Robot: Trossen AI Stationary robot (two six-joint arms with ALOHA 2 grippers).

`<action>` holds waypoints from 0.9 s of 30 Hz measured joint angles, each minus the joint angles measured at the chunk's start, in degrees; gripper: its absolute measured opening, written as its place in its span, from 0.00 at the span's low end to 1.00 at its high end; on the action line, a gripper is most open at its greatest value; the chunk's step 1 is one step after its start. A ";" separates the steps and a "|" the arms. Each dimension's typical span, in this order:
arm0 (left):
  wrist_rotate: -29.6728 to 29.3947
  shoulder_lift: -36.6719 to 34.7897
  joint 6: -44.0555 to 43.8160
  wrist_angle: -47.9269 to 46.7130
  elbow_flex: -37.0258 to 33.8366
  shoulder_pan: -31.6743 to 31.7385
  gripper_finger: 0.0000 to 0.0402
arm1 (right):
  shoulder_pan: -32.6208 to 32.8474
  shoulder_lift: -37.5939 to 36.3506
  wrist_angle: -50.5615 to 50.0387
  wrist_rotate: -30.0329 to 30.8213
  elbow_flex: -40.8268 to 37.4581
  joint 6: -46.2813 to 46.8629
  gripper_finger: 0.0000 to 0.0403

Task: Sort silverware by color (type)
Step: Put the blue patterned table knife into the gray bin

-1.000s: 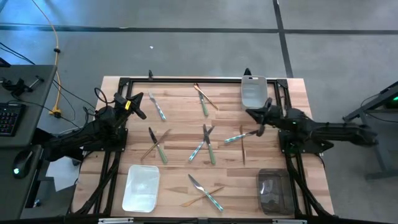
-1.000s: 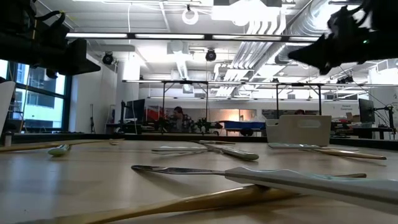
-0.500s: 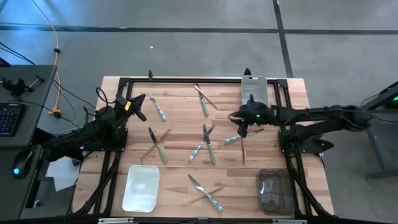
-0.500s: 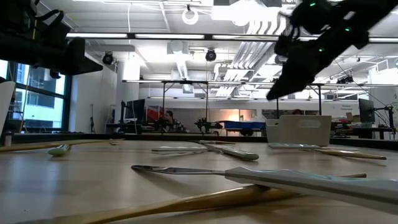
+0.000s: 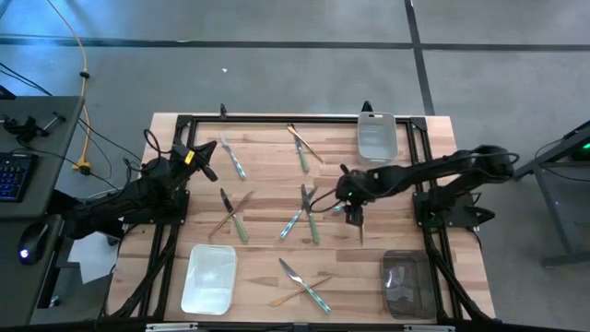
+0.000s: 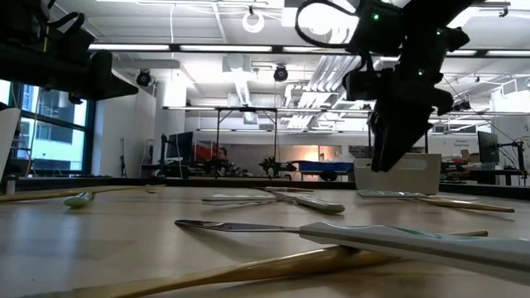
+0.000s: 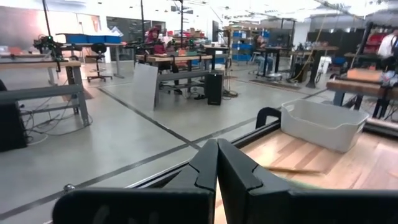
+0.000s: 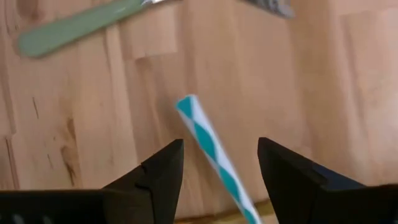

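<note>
The silverware lies scattered on the wooden table (image 5: 267,180): green-handled pieces (image 5: 312,221), gold ones (image 5: 359,227) and a teal-striped handle (image 8: 208,146). My right gripper (image 8: 221,168) hangs open over the table's middle right (image 5: 353,214), pointing steeply down. Its fingers stand on either side of the striped handle's end and above it, touching nothing. A green handle (image 8: 74,26) lies just beyond. My left gripper (image 7: 217,171) is shut and level at the far left (image 5: 205,152), holding nothing.
A clear tray (image 5: 376,138) stands at the far right, a white tray (image 5: 210,278) at the near left and a dark tray (image 5: 406,282) at the near right. Crossed pieces lie at the left middle (image 5: 232,214) and near edge (image 5: 304,286). Knives lie close in the low view (image 6: 348,236).
My right gripper has swung out from the right side toward the table's middle, tipped from level to steeply downward, sunk far and opened. It now hangs over the striped handle. No piece of silverware has moved.
</note>
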 joint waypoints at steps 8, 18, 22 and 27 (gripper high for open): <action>0.09 0.90 2.43 -0.24 0.00 0.00 0.00 | 0.78 7.60 0.31 0.06 2.75 -3.41 0.48; 1.49 0.96 0.36 -0.17 0.00 0.00 0.00 | -1.16 12.64 -0.12 -0.91 3.96 -2.79 0.42; 3.48 0.96 -0.13 0.14 0.00 0.00 0.00 | -2.20 12.70 -0.04 -1.41 3.89 -1.52 0.31; 4.61 0.96 0.06 0.62 0.00 0.00 0.00 | -4.03 12.77 0.79 -3.62 3.80 -0.21 0.15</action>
